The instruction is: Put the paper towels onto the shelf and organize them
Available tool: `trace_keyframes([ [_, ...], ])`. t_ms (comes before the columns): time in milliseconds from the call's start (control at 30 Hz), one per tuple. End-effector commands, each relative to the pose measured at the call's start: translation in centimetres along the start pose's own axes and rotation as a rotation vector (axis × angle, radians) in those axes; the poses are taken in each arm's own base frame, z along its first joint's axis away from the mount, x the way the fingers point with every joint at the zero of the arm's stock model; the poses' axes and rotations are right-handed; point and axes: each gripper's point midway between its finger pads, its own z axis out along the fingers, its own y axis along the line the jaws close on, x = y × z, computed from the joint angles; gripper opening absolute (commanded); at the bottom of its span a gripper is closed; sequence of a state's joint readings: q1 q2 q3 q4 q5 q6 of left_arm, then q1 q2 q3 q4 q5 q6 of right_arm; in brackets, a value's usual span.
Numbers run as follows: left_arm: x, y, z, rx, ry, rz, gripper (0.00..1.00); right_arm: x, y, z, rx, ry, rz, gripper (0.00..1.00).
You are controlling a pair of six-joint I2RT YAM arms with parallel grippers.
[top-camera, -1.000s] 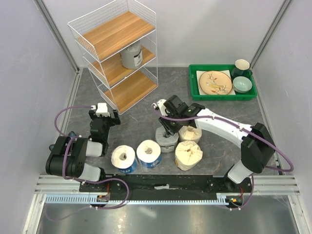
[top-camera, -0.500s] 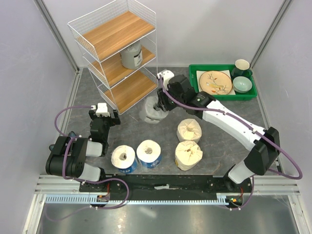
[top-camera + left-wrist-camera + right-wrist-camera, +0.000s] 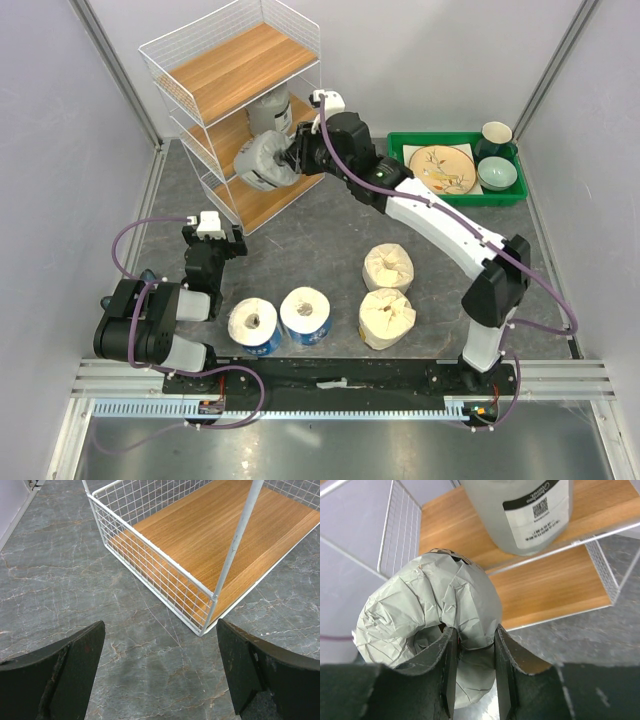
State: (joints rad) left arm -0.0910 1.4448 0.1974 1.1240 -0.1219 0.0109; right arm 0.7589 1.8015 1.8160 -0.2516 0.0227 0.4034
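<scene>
Right arm: you are reaching it out across the worktop toward the shelf
Right jaws: narrow, pinching the crumpled end wrap of a grey-wrapped roll
Held grey-wrapped roll: hanging tilted, clear of the worktop, at the open front of the shelf by its two lower tiers; you cannot tell whether it is touching the wire
Second grey-wrapped roll: standing upright on the middle tier
Left arm: you are resting it folded near its base
Left jaws: spread wide, holding nothing, facing the shelf's bottom tier
Blue-wrapped rolls: standing side by side on the worktop, cores up
Cream rolls: sitting just beside each other, right of the blue pair
Green tray: carrying a plate, a bowl and a cup
</scene>
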Motion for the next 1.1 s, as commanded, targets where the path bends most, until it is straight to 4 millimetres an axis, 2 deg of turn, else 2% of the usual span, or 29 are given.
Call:
trace_keyframes([
  [0, -1.8, 0.1, 0.5, -0.010, -0.061, -0.010, 1.00, -4.8, 2.8, 1.0, -0.089, -0.150, 0.090, 0.18],
  [333, -1.9, 0.1, 0.5, -0.010, -0.063, -0.010, 1.00, -7.2, 4.3, 1.1, -0.136, -0.248, 0.126, 0.18],
  [567, -1.8, 0.2, 0.5, -0.010, -0.061, -0.010, 1.00, -7.6, 4.6, 2.2, -0.140, -0.266, 0.127, 0.18],
  [600, -1.9, 0.1, 0.5, -0.010, -0.063, -0.010, 1.00, -8.2, 4.8, 2.1, -0.148, -0.289, 0.130, 0.18],
  [1067, -1.8, 0.2, 0.5, -0.010, -0.061, -0.010, 1.00, -7.7, 4.1, 4.3, -0.122, -0.323, 0.150, 0.19],
])
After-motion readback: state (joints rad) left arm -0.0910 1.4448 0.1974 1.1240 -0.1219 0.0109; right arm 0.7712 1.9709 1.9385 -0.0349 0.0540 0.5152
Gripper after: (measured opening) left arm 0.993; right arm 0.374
